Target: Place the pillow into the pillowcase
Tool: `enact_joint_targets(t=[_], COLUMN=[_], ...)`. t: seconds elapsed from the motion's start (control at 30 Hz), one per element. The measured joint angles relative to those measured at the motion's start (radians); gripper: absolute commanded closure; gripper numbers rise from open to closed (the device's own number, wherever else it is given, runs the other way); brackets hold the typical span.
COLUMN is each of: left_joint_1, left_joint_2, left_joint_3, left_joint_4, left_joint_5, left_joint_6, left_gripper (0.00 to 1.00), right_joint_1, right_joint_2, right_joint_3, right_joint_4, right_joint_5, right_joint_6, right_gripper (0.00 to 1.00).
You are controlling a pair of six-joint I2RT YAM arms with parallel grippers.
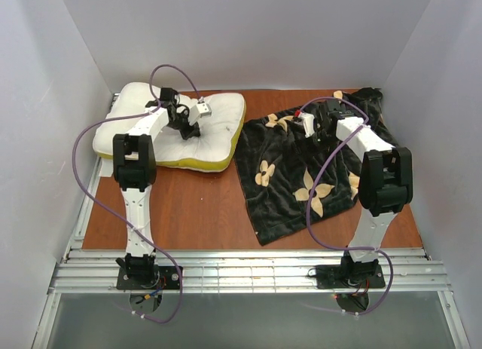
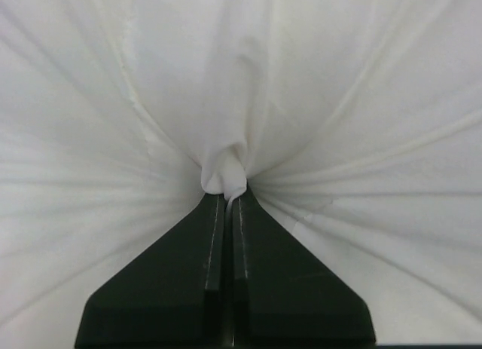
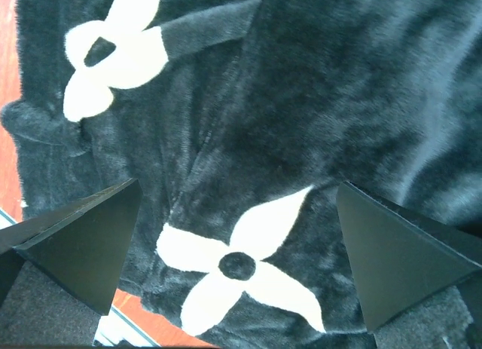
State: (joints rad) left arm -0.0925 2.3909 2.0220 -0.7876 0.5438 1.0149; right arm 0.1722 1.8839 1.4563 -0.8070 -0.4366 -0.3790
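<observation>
White pillow (image 1: 222, 130), plain, yellow band along its near edge. Pillowcase (image 1: 290, 202) right of pillow: black plush, tan four-petal flowers with black centres, paler cream in wrist view. Table (image 1: 196, 206) under pillow reddish-brown.

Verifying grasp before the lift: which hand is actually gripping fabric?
The left hand: it is shut on a pinched fold of the white pillow. The right hand hangs open above the black flowered pillowcase, gripping nothing.
</observation>
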Motion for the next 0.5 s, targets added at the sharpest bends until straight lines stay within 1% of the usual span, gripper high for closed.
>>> enact_joint_targets(t=[0.03, 0.1, 0.13, 0.17, 0.2, 0.23, 0.3, 0.37, 0.5], left_joint_1=[0.002, 0.005, 0.006, 0.009, 0.012, 0.013, 0.015, 0.018, 0.019], left_joint_2=[-0.053, -0.153, -0.202, -0.244, -0.279, -0.31, -0.364, -0.418, -0.519], left_joint_3=[-0.078, -0.207, -0.263, -0.301, -0.328, -0.346, -0.369, -0.394, -0.447], left_joint_4=[0.002, -0.018, -0.033, -0.05, -0.068, -0.087, -0.119, -0.137, -0.154], left_joint_5=[0.014, 0.039, 0.047, 0.05, 0.051, 0.054, 0.061, 0.073, 0.098], left_joint_6=[-0.018, -0.065, -0.093, -0.115, -0.135, -0.154, -0.187, -0.218, -0.279], left_gripper=[1.0, 1.0, 1.0, 1.0, 1.0, 1.0, 1.0, 1.0, 1.0], right_joint_1=[-0.002, -0.003, -0.004, -0.004, -0.004, -0.004, -0.003, 0.006, 0.038], right_joint_2=[0.0, 0.0, 0.0, 0.0, 0.001, 0.002, 0.004, 0.004, 0.015], right_joint_3=[0.0, 0.003, 0.006, 0.012, 0.021, 0.031, 0.054, 0.067, 0.081], right_joint_4=[0.0, 0.001, 0.004, 0.006, 0.008, 0.016, 0.032, 0.055, 0.096], right_joint_5=[0.005, 0.019, 0.031, 0.045, 0.057, 0.072, 0.1, 0.125, 0.186], right_joint_6=[0.001, 0.006, 0.01, 0.014, 0.026, 0.037, 0.062, 0.078, 0.112], right_gripper=[0.03, 0.08, 0.18, 0.24, 0.32, 0.35, 0.37, 0.37, 0.31])
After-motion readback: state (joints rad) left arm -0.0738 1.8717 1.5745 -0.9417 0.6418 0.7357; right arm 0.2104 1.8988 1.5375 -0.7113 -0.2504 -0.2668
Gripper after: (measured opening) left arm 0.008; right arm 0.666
